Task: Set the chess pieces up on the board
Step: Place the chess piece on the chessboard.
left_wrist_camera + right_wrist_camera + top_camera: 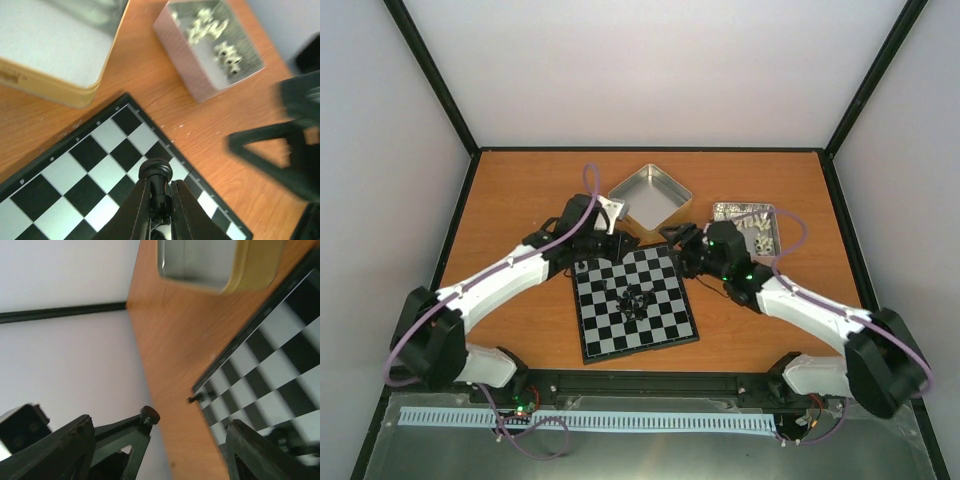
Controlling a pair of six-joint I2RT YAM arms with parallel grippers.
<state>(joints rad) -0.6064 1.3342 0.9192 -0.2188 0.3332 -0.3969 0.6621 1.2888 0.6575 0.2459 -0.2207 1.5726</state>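
left gripper (160,196): my fingers are clamped tight on a black pawn (156,172), its head poking up between them.
pawn's place: over the board (75,170), a square or two in from the far rim; its foot is well clear of the squares.
topple risk: tiny piece, narrow pinch. If I let go while it is tilted or off the surface, it falls, rolls over the rim and lands on the table (200,130).
right gripper (159,440): my fingers stand wide apart with nothing between them, by that same far edge.
crowding risk: both wrists are near each other up there, so a careless swing knocks one into the other.
black pieces (632,298): bunched mid-board; a low pass scatters them.
tin (745,225): the pale pieces' tin is just beside my right wrist, so a wide pull-back clips it.
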